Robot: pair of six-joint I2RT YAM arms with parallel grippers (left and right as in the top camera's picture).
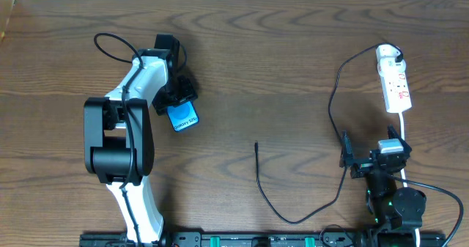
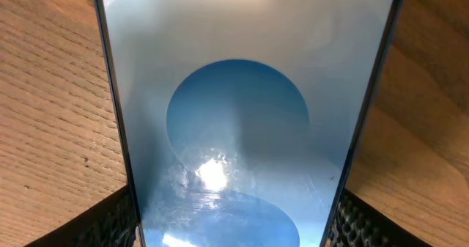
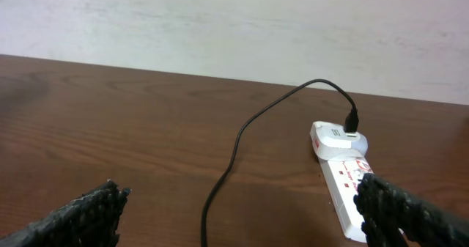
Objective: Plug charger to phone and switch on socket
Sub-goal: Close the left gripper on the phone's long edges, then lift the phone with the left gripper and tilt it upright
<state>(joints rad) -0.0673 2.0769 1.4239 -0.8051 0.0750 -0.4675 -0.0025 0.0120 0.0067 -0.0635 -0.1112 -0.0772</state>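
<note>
Phone (image 1: pixel 182 116): blue screen up, at the left half of the wooden table (image 1: pixel 256 49), clamped by its long edges in the left gripper (image 1: pixel 176 102). Charger (image 1: pixel 330 108): thin black cable plugged in at the far end of the white socket (image 1: pixel 396 86), far right. Its free plug (image 1: pixel 256 145) lies loose mid-table, well apart from the phone. Right gripper (image 3: pixel 238 203): fingers spread wide, empty, near the socket.

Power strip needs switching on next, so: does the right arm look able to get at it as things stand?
Probably yes. The right pincer is open and faces the power strip, with nothing lying between them; only the charger cable curves alongside.
</note>
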